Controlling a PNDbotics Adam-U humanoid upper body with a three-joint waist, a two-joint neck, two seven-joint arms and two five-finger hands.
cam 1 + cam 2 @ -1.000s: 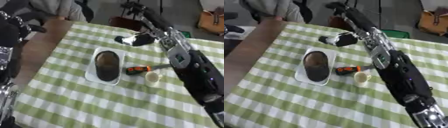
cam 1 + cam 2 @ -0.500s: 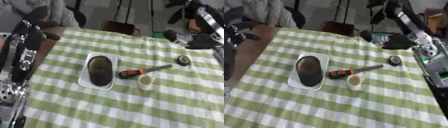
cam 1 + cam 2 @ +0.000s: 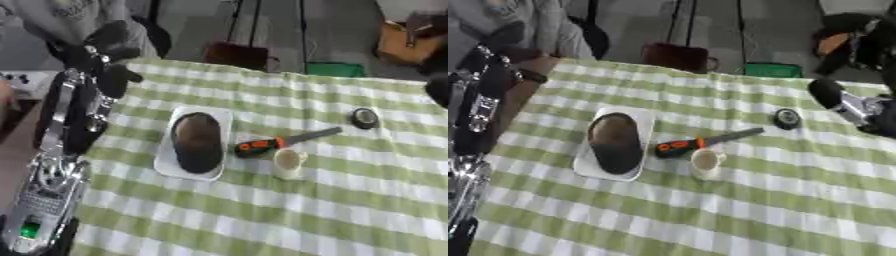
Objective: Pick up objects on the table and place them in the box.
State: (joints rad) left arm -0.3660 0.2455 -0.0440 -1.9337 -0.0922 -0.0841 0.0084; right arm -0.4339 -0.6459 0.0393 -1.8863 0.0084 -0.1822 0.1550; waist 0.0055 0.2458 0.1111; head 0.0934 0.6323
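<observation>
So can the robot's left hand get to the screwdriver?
Probably yes. The left hand is up at the table's far left edge, and the white tray with the tall dark oval object on it lies between it and the screwdriver.

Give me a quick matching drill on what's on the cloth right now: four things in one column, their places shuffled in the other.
Things:
1. screwdriver
2. small cup
3. round black item
4. dark oval object

Places:
A. on the white tray
B. farthest to the right, alone
C. between the tray and the round black item, orange handle toward the tray
D. just below the screwdriver's shaft

Pairs: 1-C, 2-D, 3-B, 4-A
</observation>
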